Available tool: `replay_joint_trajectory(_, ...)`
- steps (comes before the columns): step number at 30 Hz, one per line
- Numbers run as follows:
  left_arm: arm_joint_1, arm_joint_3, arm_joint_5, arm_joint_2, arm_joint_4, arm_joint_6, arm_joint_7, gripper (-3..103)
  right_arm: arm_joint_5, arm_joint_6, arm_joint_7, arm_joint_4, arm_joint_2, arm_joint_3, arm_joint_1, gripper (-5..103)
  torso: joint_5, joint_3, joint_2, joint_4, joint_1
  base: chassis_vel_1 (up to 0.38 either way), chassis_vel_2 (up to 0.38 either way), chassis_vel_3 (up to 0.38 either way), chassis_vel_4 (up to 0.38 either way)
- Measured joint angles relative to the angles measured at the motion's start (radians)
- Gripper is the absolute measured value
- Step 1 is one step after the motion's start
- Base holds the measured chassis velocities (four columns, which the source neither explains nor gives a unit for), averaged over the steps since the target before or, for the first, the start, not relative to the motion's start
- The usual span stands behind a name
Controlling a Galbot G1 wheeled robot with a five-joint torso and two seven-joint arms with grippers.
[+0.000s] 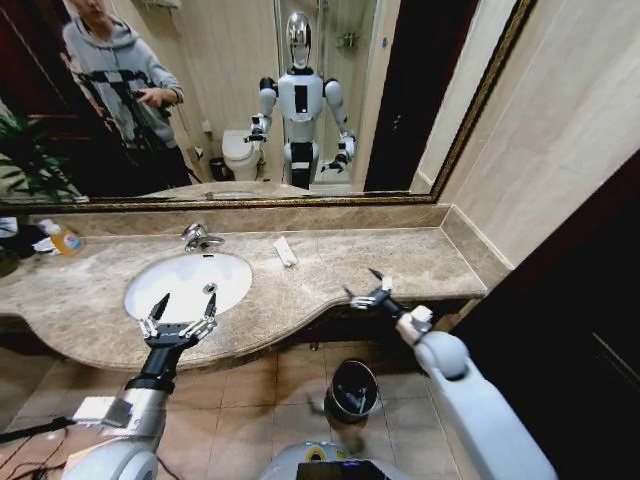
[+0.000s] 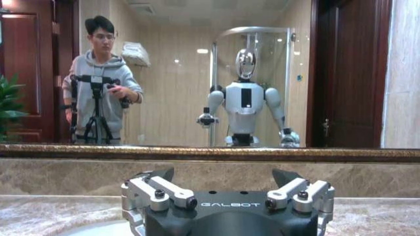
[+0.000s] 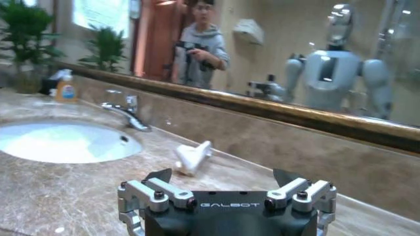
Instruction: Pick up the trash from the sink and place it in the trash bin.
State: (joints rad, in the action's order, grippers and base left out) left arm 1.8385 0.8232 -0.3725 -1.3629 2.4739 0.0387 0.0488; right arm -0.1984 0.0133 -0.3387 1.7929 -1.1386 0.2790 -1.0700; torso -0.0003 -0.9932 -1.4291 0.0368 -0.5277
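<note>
The white oval sink (image 1: pixel 185 275) is set in the beige marble counter, with a chrome faucet (image 1: pixel 198 237) behind it. One piece of trash, a small white tube (image 1: pixel 286 251), lies on the counter to the right of the faucet, outside the basin; the right wrist view has this tube (image 3: pixel 194 156) just ahead of the fingers. My left gripper (image 1: pixel 187 298) hovers open over the basin's front rim. My right gripper (image 1: pixel 362 284) is open above the counter's front edge, right of the sink. The black trash bin (image 1: pixel 354 390) stands on the floor under the counter.
An orange-yellow soap bottle (image 1: pixel 65 238) stands at the counter's far left beside a plant (image 1: pixel 25 160). A large mirror runs behind the counter, and a wall closes the right side. The tiled floor around the bin is open.
</note>
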Motion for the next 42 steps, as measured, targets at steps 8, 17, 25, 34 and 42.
replay_joint_trajectory(8,0.000,0.000,0.000,0.000,0.000,0.000,0.000,100,0.059,0.053,0.059,-0.117,-0.037,-0.181,0.163,100,0.0003,0.000,0.000,0.0000,0.000,0.000,0.000,0.000,0.000)
replay_joint_trajectory(17,0.000,0.000,0.000,0.000,0.000,0.000,0.000,100,0.082,0.110,0.123,-0.288,-0.055,-0.360,0.402,100,0.0001,0.000,0.000,0.0001,0.000,0.000,0.000,0.000,0.000)
replay_joint_trajectory(25,0.000,0.000,0.000,0.000,0.000,0.000,0.000,100,0.076,0.127,0.132,-0.352,-0.097,-0.444,0.483,100,0.0001,0.000,0.000,-0.0001,0.000,0.000,0.000,0.000,0.000)
replay_joint_trajectory(34,0.000,0.000,0.000,0.000,0.000,0.000,0.000,100,0.087,0.112,0.165,-0.445,-0.205,-0.484,0.553,100,-0.0001,0.000,0.000,0.0001,0.000,0.000,0.000,0.000,0.000)
replay_joint_trajectory(42,0.000,0.000,0.000,0.000,0.000,0.000,0.000,100,0.148,0.075,0.220,-0.531,-0.258,-0.484,0.569,90,0.0002,0.000,0.000,0.0000,0.000,0.000,0.000,0.000,0.000)
